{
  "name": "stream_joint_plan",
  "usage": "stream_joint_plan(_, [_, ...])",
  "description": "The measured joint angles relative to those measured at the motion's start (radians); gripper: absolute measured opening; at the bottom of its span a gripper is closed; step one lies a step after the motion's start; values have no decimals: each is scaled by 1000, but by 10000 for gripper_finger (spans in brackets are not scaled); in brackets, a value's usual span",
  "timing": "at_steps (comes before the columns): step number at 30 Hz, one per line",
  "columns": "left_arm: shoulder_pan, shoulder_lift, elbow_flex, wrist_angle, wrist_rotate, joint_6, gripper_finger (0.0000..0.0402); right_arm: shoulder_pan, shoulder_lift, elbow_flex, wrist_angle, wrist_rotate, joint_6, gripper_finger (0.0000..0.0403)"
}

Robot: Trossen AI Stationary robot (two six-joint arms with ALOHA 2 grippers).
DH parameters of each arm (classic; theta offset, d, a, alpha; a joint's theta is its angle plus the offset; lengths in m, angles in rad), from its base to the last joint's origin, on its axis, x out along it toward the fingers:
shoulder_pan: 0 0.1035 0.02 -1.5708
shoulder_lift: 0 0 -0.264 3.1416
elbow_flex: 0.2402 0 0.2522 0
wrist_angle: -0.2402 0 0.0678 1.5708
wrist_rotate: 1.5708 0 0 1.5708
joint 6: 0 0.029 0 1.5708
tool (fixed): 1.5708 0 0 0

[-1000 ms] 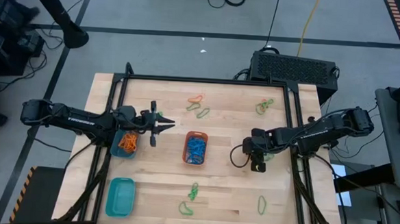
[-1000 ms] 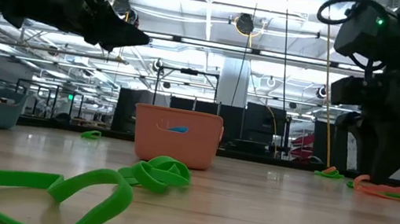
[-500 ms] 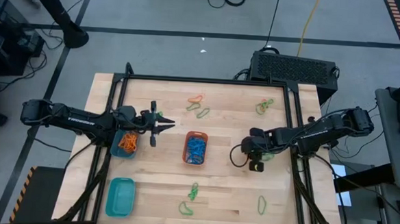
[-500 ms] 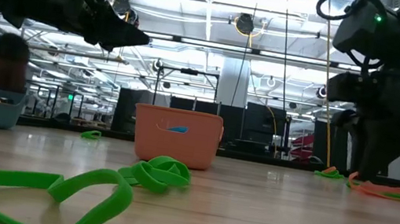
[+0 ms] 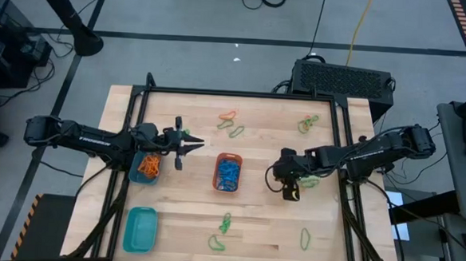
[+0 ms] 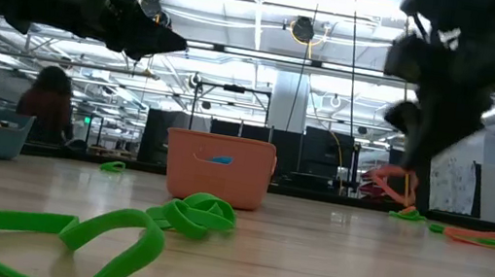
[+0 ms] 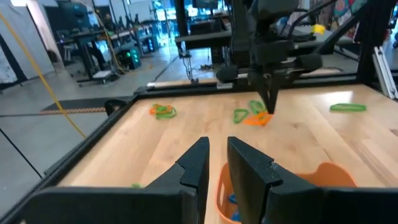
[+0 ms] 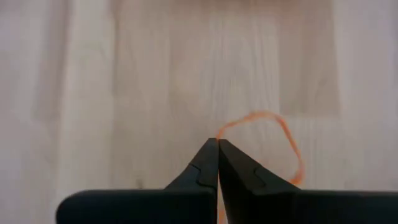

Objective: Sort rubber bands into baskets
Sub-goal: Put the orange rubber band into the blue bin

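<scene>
Orange basket (image 5: 227, 172) sits well to the side of the right gripper (image 8: 217, 144), whose jaws are pinched together on an orange rubber band (image 8: 273, 140) looping ahead. Carry high, release centrally. Left gripper (image 7: 216, 163) waits, jaws slightly apart, empty.

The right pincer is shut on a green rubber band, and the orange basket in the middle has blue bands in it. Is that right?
Not quite: the band is orange, not green. In the right wrist view the right pincer is shut on an orange rubber band, whose loop hangs beyond the tips. The rest holds: the high view shows the orange basket in the middle with blue bands inside.
</scene>
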Motion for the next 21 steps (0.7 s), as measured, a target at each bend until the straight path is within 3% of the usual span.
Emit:
stream_joint_plan(8, [-34,95,1,128,-1,20,85,0,0,131,126,0,-53,1])
stream_joint_plan(14, [-106,272,26,359,-1,104,151,0,0,138,343,-23,-58,0])
stream_joint_plan(21, [-173,497,222,388,-1,86,225,3,0,138,523,-96,-99,0])
